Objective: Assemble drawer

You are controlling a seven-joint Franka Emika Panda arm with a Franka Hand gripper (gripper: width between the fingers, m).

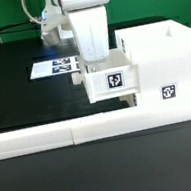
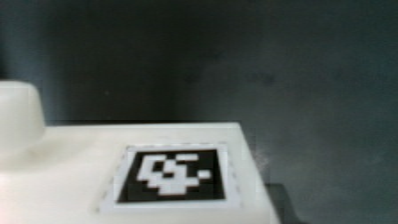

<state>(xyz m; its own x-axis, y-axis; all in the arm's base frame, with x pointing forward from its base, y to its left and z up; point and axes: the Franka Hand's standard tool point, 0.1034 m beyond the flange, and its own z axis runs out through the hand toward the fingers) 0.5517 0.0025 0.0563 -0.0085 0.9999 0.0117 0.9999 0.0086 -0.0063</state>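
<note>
The drawer case (image 1: 164,63) stands on the black desk (image 1: 22,91) against the border rail (image 1: 50,138), one tray (image 1: 109,81) partly slid into its front. Whether the fingers (image 1: 96,63) above the tray are open or closed, I cannot tell.

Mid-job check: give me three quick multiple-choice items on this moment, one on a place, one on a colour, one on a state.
1. In the exterior view, the marker board lies where?
A. behind the tray, toward the exterior view's left
B. on top of the case
C. in front of the rails

2. The table top is
A. white
B. black
C. wooden brown

3. The tray is
A. lying alone, far from the case
B. upside down
C. partly in the case, under the gripper

Answers: A, the tagged sheet shows behind; B, the surface is dark; C, the tray's front juts from the case.
</note>
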